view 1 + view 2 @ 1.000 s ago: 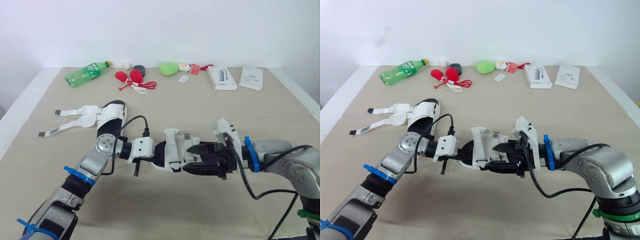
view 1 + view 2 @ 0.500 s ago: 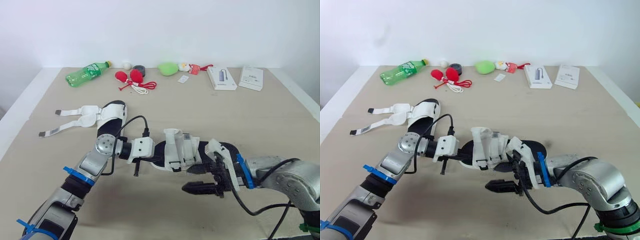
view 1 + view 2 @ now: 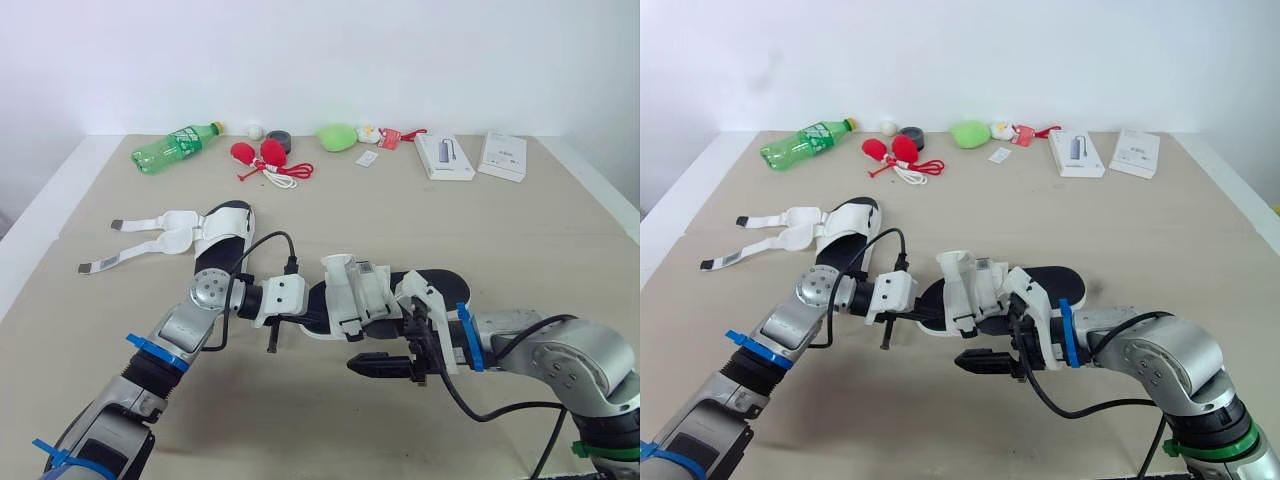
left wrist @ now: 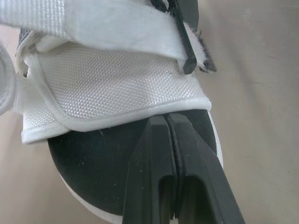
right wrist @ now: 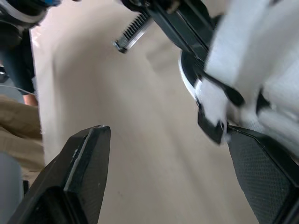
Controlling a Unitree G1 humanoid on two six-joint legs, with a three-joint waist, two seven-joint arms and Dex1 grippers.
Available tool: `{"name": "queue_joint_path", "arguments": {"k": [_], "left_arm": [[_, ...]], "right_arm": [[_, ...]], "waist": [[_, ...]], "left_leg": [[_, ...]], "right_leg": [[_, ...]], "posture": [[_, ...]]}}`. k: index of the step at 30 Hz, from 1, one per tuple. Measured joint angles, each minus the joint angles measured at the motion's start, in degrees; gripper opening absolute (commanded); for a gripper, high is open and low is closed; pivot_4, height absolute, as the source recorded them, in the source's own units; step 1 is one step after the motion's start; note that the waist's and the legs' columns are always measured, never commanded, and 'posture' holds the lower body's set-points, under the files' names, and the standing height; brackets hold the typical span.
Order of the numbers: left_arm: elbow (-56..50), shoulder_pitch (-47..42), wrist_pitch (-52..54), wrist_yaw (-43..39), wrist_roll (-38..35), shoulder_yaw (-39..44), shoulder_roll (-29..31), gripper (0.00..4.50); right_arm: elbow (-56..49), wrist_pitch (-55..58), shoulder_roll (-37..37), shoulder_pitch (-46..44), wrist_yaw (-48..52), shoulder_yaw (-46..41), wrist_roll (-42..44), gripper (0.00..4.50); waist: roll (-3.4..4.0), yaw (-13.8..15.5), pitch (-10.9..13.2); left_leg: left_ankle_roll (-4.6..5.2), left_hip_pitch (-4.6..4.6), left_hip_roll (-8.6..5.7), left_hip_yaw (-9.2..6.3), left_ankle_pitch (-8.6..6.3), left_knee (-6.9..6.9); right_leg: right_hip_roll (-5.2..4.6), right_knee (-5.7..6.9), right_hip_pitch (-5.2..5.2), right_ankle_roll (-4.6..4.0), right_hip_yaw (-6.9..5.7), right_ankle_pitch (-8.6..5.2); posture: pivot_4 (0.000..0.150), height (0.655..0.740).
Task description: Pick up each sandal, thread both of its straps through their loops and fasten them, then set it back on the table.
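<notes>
Your second sandal [image 3: 225, 228], well left of the held sandal [image 3: 430, 285], lies flat on the worktop [image 3: 500, 230] with its loose straps [image 3: 150, 222] splayed out, so that one is all yet to do. Your left pincer [image 4: 167, 119] is pressed together on the held sandal's sole rim at its left end. The raised straps [image 3: 350, 295] arch over its footbed; I cannot tell whether both are threaded and fastened. Just in front of that sandal, your right pincer [image 5: 167, 130] hangs spread wide, gripping nothing.
</notes>
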Motion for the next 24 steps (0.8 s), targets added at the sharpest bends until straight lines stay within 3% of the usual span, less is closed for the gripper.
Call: {"name": "queue_joint_path", "arguments": {"k": [7, 10, 16, 17, 24], "left_arm": [[0.0, 0.0, 0.0, 0.0, 0.0, 0.0, 0.0, 0.00], [0.0, 0.0, 0.1, 0.0, 0.0, 0.0, 0.0, 0.00], [-0.1, 0.0, 0.1, 0.0, 0.0, 0.0, 0.0, 0.00], [-0.1, 0.0, 0.1, 0.0, 0.0, 0.0, 0.0, 0.00], [-0.2, 0.1, 0.1, 0.1, 0.0, 0.0, 0.0, 0.00]], "right_arm": [[0.1, 1.8, 1.3, -1.9, -0.7, -0.1, 1.8, 4.17], [0.8, 3.6, 2.1, -2.7, -2.2, -0.2, 2.5, 3.32], [3.4, 6.7, 3.6, -3.5, -5.0, -0.5, 2.7, 0.27], [3.7, 7.1, 3.6, -3.5, -5.3, -0.6, 2.7, 0.07], [3.9, 10.4, 3.6, -3.1, -5.4, -1.3, 4.0, 0.07]], "waist": [[0.00, 0.0, 0.0], [0.00, 0.0, 0.0], [0.00, 0.0, 0.0], [0.00, 0.0, 0.0], [0.00, 0.0, 0.0]], "left_leg": [[0.00, 0.00, 0.00, -0.01, 0.00, 0.00], [0.00, 0.00, 0.00, 0.00, 0.00, 0.00], [0.00, -0.02, -0.01, -0.01, 0.00, -0.01], [0.00, -0.02, -0.01, -0.01, 0.00, -0.01], [0.00, -0.02, 0.00, -0.02, 0.00, -0.01]], "right_leg": [[0.00, 0.00, 0.00, 0.00, 0.00, 0.00], [-0.02, 0.00, 0.00, 0.00, 0.01, 0.01], [-0.02, 0.00, 0.00, 0.00, 0.02, -0.01], [-0.02, 0.00, 0.00, 0.00, 0.02, -0.01], [-0.02, 0.00, 0.00, 0.00, 0.02, -0.01]], "posture": [[0.150, 0.7400], [0.150, 0.7400], [0.150, 0.7400], [0.150, 0.7400], [0.150, 0.7400]]}}
